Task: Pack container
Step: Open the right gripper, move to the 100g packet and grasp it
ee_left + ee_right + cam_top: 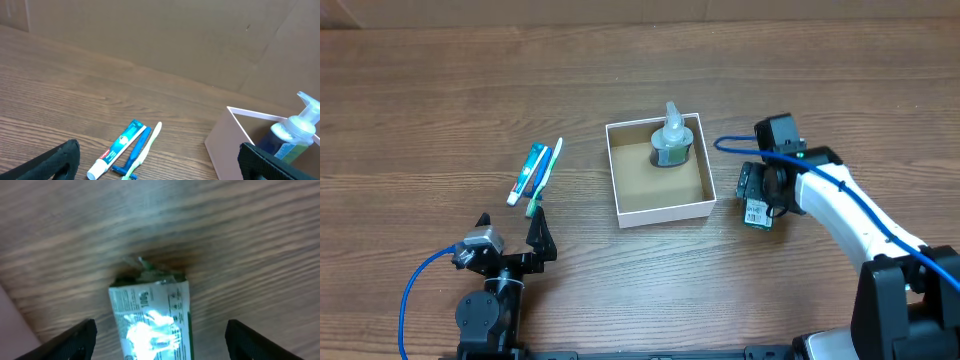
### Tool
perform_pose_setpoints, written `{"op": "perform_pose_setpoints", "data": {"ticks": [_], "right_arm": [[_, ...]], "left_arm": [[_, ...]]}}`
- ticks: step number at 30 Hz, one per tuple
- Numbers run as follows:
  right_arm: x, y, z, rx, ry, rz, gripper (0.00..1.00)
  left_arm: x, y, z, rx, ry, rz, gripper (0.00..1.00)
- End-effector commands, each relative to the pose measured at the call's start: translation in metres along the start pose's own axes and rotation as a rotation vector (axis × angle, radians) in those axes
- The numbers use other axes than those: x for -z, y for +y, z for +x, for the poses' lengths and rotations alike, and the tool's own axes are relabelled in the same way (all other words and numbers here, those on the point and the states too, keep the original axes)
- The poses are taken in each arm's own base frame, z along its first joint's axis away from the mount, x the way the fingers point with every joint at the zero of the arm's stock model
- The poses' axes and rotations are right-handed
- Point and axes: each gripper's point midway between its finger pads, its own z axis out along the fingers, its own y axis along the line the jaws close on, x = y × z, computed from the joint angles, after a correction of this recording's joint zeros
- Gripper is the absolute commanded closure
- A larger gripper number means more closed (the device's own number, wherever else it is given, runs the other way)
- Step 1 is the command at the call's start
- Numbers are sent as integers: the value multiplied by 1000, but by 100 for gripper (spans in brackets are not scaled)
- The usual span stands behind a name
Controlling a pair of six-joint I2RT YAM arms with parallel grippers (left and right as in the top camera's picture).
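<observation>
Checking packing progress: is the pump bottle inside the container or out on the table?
Inside. The pump bottle stands upright within the container, near its far wall, in the overhead view.

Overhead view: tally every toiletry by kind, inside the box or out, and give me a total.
Pump bottle, in the container: 1
Toothpaste tube: 1
Toothbrush: 1
Razor: 1
Green packet: 1
Total: 5

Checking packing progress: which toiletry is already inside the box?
The pump bottle, standing in the container; toothpaste, toothbrush and green packet lie outside it.
</observation>
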Motion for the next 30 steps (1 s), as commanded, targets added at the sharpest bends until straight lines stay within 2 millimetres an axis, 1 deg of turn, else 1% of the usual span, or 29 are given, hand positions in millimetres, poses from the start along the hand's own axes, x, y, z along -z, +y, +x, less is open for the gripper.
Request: {"op": "perform_pose_setpoints", "data": {"ticks": [1,6,14,17,20,22,27,30], "right_arm": [[-12,-1,12,78,20,-22,15],[-25,-4,19,92,7,-21,14],[-33,-6,28,92,14,-25,15],[-36,-5,29,88,7,-28,17],[-36,-5,29,87,7,-28,21],[-36,-5,29,87,7,-28,30],[-36,-7,33,87,26,-24,46],[-36,-7,34,87,31,-26,51]], "left_arm": [[0,2,-1,15,-9,-6,0],[0,2,-1,15,-9,-6,0],[0,2,-1,15,-9,-6,0],[0,2,-1,15,-9,-6,0],[0,2,-1,15,-9,-6,0],[0,2,-1,15,-9,-6,0],[0,2,-1,15,-9,-6,0],[0,2,-1,15,-9,-6,0]]}}
